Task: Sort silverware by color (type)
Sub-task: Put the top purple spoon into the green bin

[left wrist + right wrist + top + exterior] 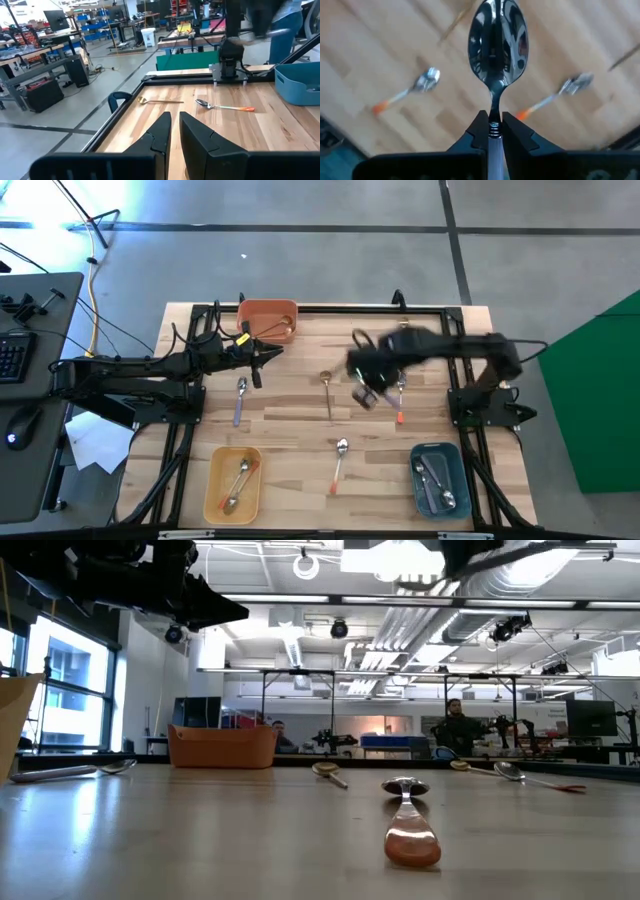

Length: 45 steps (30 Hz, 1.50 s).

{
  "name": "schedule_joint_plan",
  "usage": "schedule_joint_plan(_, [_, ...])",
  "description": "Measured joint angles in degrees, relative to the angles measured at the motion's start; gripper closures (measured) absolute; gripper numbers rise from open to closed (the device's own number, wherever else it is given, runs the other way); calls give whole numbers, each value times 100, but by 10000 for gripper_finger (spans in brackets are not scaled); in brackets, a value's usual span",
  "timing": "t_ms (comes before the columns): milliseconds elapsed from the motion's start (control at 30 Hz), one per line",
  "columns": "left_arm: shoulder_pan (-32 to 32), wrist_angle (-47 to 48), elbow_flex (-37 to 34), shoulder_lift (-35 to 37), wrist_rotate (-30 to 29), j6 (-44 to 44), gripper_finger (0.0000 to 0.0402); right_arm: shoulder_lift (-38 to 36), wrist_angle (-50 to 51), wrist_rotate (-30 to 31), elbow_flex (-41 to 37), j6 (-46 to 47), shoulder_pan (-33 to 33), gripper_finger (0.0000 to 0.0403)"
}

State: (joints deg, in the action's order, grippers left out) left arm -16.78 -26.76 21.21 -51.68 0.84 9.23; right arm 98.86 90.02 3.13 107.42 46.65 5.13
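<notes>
Glossy oval spoon (497, 37) bowl, pale handle.

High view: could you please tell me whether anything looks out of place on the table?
Nothing looks damaged or spilled. Unsorted on the table: a purple-handled spoon, two gold spoons, one orange-handled spoon and a second orange-handled spoon by the right gripper, which holds a sixth spoon aloft.

I see a pale wooden surface (290, 415) edged by a black frame. Directly on it sit three bins: an orange bin (267, 319) at the far edge, a yellow bin (233, 483) and a teal bin (437, 477) at the near edge. Between them lie loose spoons: a purple-handled spoon (240, 400), two gold spoons (327, 392), and two orange-handled spoons (338, 464), well apart.
</notes>
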Motion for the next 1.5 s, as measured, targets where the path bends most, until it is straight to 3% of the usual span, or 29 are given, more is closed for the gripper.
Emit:
schedule_joint_plan(200, [0, -3, 0, 0, 0, 0, 371, -782, 8, 23, -1264, 2199, 1431, 386])
schedule_joint_plan(367, [0, 5, 0, 0, 0, -17, 371, -1342, -158, -559, -2554, 4150, 2433, 386])
schedule_joint_plan(633, [0, 26, 0, 0, 2, -114, 371, -1854, -1637, -1048, -4236, 5988, 3389, 386])
schedule_joint_plan(900, [0, 127, 0, 0, 2, -120, 371, -1861, -2908, -1276, -5163, 6638, 3878, 386])
schedule_joint_plan(1067, [0, 134, 0, 0, 0, -161, 371, -1861, -3022, -1716, -5483, 6647, 3933, 382])
schedule_joint_plan(1500, [0, 349, 0, 163, 0, -161, 371, -1859, -3499, -1884, -5749, 6214, 3923, 365])
